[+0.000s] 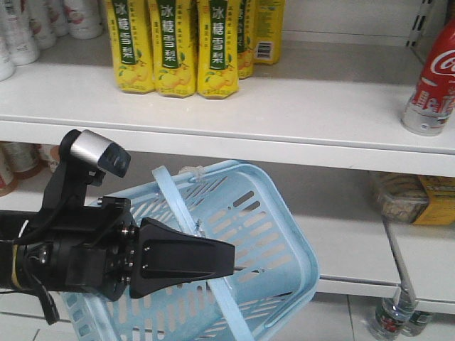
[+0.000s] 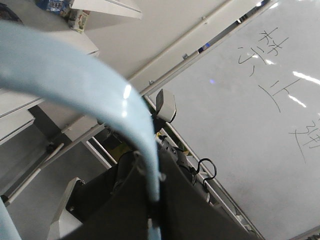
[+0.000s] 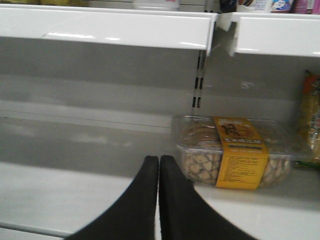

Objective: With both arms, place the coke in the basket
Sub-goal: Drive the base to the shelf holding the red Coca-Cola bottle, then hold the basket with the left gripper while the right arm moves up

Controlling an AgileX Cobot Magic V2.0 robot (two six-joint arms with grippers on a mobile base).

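The coke, a red-wrapped bottle, stands on the upper shelf at the far right of the front view, partly cut by the frame edge. Below it the light blue basket hangs tilted in front of the lower shelf. My left gripper is shut on the basket's flat handle strap. In the left wrist view the strap runs down between the black jaws of the left gripper. My right gripper is shut with nothing in it, pointing at the lower shelf. It does not show in the front view.
Yellow pear-drink bottles and white bottles stand on the upper shelf. A clear snack box with a yellow label lies on the lower shelf right of my right gripper. Bottles stand low at the right.
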